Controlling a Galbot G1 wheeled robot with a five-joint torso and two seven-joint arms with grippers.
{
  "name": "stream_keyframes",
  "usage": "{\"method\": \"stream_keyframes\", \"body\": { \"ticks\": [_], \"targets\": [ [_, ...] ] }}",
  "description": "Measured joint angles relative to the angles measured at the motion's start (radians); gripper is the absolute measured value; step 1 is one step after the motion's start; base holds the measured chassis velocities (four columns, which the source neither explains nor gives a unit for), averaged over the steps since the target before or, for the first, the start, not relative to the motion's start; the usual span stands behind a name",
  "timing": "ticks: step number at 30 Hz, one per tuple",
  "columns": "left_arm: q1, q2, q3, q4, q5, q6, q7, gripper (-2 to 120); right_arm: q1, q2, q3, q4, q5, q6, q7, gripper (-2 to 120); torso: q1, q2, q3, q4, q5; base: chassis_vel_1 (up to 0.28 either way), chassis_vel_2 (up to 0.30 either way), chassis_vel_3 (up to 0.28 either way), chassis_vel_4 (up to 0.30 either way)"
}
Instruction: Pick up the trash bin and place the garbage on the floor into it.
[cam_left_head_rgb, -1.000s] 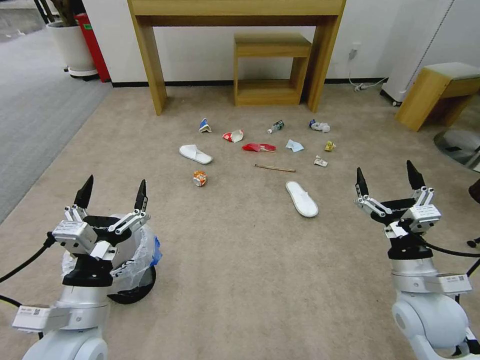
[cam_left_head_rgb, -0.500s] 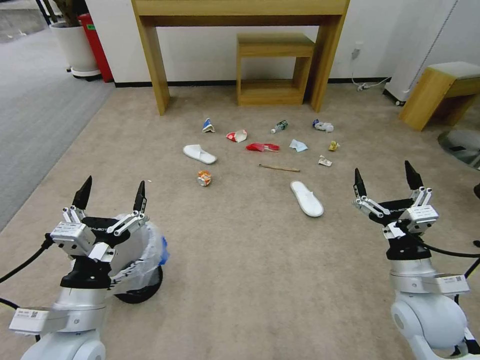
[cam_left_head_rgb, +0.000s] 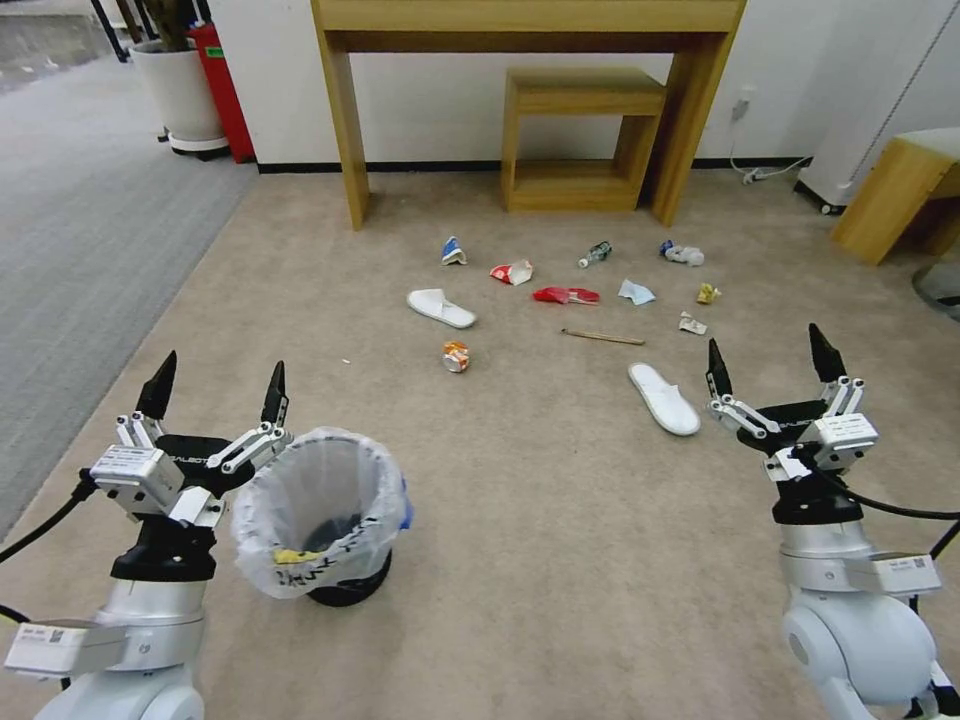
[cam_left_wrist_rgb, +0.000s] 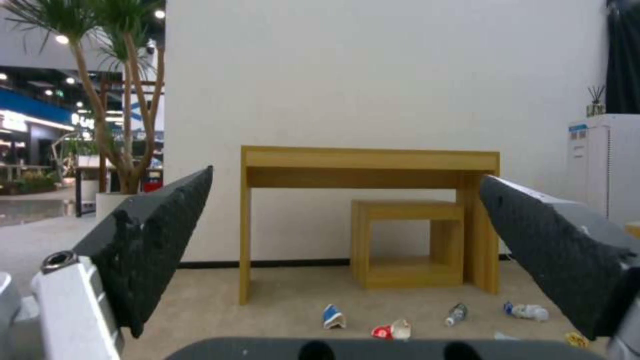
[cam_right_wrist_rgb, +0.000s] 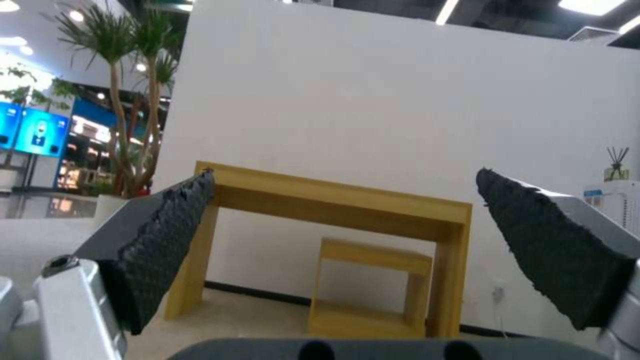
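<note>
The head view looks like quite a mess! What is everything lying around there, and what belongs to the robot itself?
Trash bin: one, black with whitish bag liner, on the carpet beside the left pincer.
Slippers: two, white, one at the litter's left, one nearer the right pincer.
Crushed paper bowl: one, red and white, near the table.
Bottles: two, small, clear.
Face mask: one, blue.
Red wrapper: one, mid-litter.
Wooden stick: brown, lying flat.
Crumpled orange scrap: one, nearest the bin.
Floor: beige carpet.
Wooden table: one, against the wall, small stool beneath.
Left pincer: black fingers, open, empty.
Right pincer: black fingers, open, empty.
</note>
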Motion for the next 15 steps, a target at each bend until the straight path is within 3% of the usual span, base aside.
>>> {"method": "stream_keyframes", "body": {
  "ticks": [15],
  "targets": [
    [0.014, -0.017, -0.002, -0.015, 0.004, -0.005, 0.003, 100, -0.005, 0.000, 0.000, 0.007, 0.006, 0.014, 0.002, 100, 0.000, 0.000, 0.000, 0.0000, 0.0001, -0.015, -0.010, 0.010, 0.009]
  ]
}}
